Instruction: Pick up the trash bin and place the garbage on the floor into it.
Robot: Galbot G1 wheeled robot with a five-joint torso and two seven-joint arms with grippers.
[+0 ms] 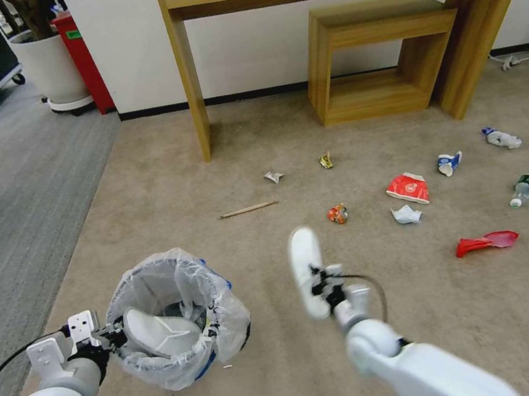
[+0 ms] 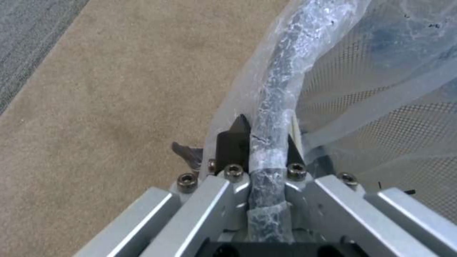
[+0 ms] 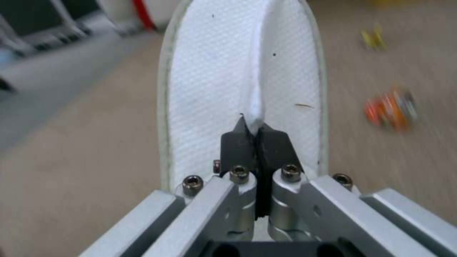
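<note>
Beige carpet [image 1: 216, 152]: left gripper [image 1: 113, 336] clamping trash bin [image 1: 177, 321] rim; right gripper [image 1: 319, 282] pinching white slipper [image 1: 307, 272], long axis upright, bin lying to its left.

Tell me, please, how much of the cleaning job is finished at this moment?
Done: the left claw holds the bin by its rim, and one slipper lies inside. In hand: the right claw grips the second slipper, beside the bin. Left on the carpet: the stick, carton, red bottle, clear bottle and small wrappers.
</note>
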